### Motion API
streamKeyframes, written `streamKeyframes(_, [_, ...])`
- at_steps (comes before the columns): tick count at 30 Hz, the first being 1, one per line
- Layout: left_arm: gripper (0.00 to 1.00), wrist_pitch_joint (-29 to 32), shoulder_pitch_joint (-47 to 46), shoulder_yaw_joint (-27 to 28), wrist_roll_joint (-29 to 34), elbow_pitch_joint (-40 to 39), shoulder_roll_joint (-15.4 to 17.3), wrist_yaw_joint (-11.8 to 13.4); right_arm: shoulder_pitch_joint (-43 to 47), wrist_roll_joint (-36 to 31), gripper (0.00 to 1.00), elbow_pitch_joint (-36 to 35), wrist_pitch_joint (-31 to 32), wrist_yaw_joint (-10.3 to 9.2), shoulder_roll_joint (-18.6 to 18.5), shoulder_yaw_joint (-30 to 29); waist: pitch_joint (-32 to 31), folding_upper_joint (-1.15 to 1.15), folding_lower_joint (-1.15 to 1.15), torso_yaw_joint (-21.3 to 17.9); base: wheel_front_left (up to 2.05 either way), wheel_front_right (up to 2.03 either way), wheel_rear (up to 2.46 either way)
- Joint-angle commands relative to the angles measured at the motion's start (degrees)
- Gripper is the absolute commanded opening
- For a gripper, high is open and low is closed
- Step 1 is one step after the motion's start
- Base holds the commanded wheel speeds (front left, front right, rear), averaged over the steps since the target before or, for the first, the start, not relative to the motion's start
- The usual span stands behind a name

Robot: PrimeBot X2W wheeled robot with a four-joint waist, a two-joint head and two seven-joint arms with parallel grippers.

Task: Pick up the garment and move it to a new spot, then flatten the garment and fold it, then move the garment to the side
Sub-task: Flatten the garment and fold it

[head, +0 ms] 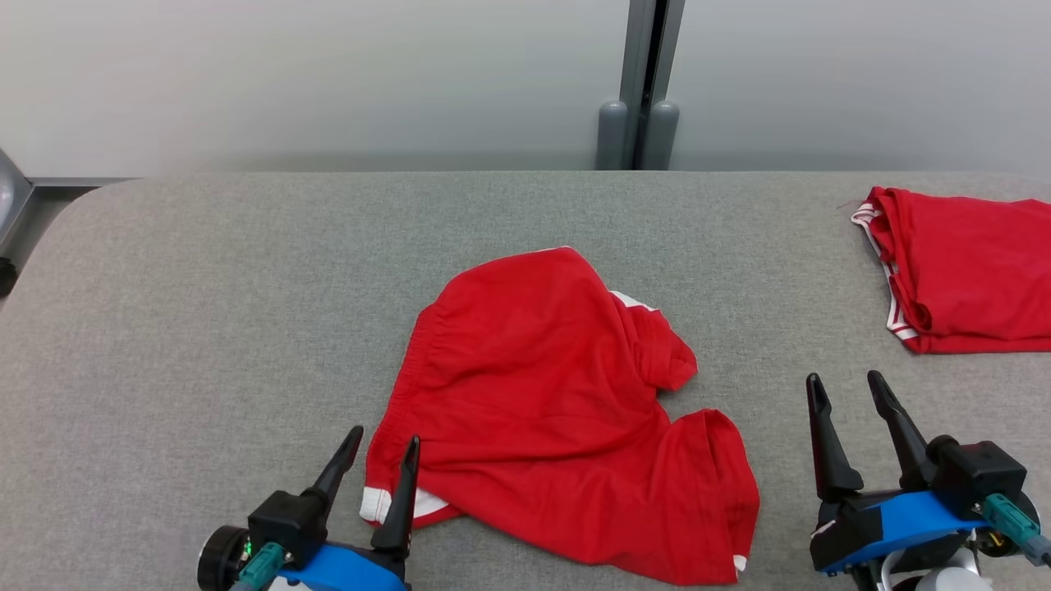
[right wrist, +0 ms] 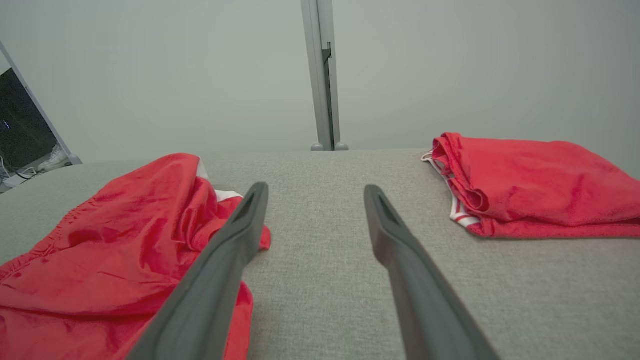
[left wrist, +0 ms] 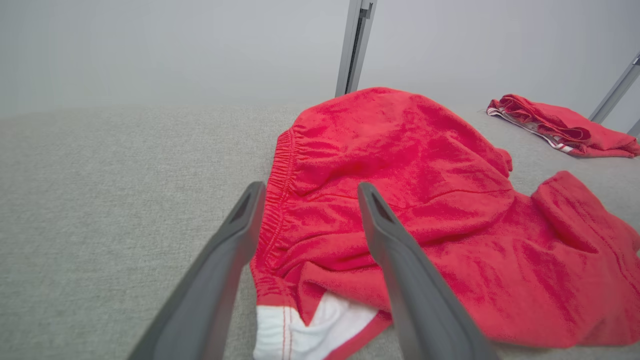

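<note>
Red garment (head: 542, 394) lies crumpled in the middle of the grey desk (head: 205, 328), not flattened and not folded. It lies slantwise: far end toward the back centre, near end spreading toward the robot's right. Its gathered waistband (left wrist: 278, 195) runs down the left edge, and a white-trimmed corner (head: 379, 502) lies nearest the robot on that side. Left gripper (head: 386, 435) sits at the near-left corner, fingers spread moderately wide and holding nothing. In the head view its right finger overlaps the cloth edge; in the left wrist view the waistband edge falls between the two fingers, so the cloth lies straight ahead of it. Whether the fingers touch the cloth cannot be told. Right gripper (head: 843, 377) hangs over bare desk just right of the garment, fingers parted about as wide, also empty; the cloth's right side lies to its left and somewhat nearer the robot. A second red garment (head: 969, 279), folded, rests at the far right of the desk, well apart. Judgement: the left arm is nearer and better lined up for a first pinch at the waistband corner; the right would have to shift leftward to take the opposite side.
</note>
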Motion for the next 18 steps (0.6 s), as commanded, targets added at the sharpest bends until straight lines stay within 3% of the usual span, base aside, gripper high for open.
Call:
streamKeyframes(1, [1.0, -0.6, -0.3, 0.9, -0.3, -1.3, -0.2, 0.3, -0.4, 0.0, 1.0, 0.3, -0.2, 0.01, -0.4, -0.1, -0.3, 0.0, 0.0, -0.1, 0.0, 0.0, 0.0])
streamKeyframes(18, [1.0, -1.0, 2.5, 15.6, 2.7, -9.6, -1.0, 5.1, 1.2, 0.2, 1.0, 0.5, -0.2, 0.01, -0.4, 0.0, -2.1, 0.0, 0.0, -2.0, 0.0, 0.0, 0.0])
